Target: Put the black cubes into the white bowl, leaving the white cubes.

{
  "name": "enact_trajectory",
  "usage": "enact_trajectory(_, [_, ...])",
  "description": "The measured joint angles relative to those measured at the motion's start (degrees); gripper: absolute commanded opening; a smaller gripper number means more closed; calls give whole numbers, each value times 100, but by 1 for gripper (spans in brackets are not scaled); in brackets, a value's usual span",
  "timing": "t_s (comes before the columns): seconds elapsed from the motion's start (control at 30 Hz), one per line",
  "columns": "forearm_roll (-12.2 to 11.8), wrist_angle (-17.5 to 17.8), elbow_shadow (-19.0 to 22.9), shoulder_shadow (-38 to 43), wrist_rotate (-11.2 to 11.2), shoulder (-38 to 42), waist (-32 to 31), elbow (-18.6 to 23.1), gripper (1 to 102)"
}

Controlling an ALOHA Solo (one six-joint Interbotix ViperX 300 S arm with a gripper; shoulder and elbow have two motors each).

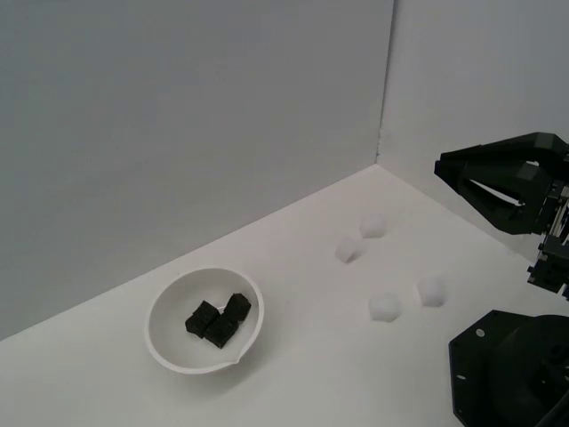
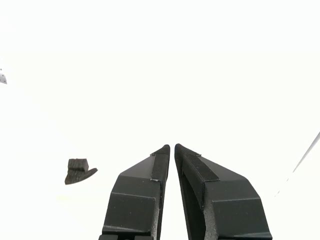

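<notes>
From the exterior view, all three black cubes (image 1: 217,320) sit huddled together inside the white bowl (image 1: 169,342) on the table (image 1: 311,374). Four white cubes (image 1: 384,307) lie loose, well apart from the bowl, towards that view's right. The tool (image 1: 444,167) hangs raised near them. In the wrist view its tips nearly touch, closed on nothing (image 2: 172,147)
</notes>
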Motion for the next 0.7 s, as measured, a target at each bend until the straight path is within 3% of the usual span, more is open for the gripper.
enact_trajectory(0.2, [0,-70,237,923,-281,914,0,264,3])
enact_trajectory(0.7, [26,-70,272,1213,-290,1222,9,290,3])
